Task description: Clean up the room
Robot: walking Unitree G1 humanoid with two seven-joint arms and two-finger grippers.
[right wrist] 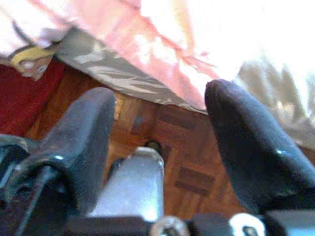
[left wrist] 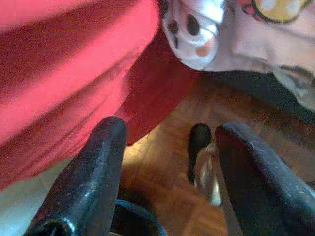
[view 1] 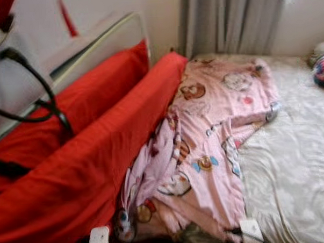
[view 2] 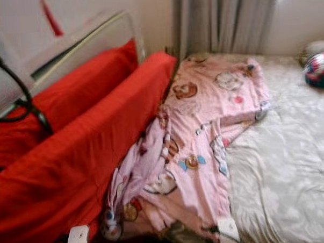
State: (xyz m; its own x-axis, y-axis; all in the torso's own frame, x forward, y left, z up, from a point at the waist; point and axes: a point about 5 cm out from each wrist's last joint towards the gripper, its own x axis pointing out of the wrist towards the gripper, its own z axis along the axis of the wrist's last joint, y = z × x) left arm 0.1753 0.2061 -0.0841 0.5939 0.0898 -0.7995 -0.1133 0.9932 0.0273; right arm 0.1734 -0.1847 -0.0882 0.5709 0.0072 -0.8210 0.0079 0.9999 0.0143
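1. The pink cartoon blanket lies rumpled on the bed, in the centre of the frame. Its long axis runs from the lower centre up toward the grey curtain at the upper centre, and its near end spills over the bed's edge.
2. 2 long red cushions fill the left of the frame, just beside the blanket and parallel to it.
3. A colourful ball sits at the right edge, well apart from the blanket.
4. The left gripper is spread wide and holds nothing, above the wooden floor.
5. The right gripper is likewise wide and empty over the floor.
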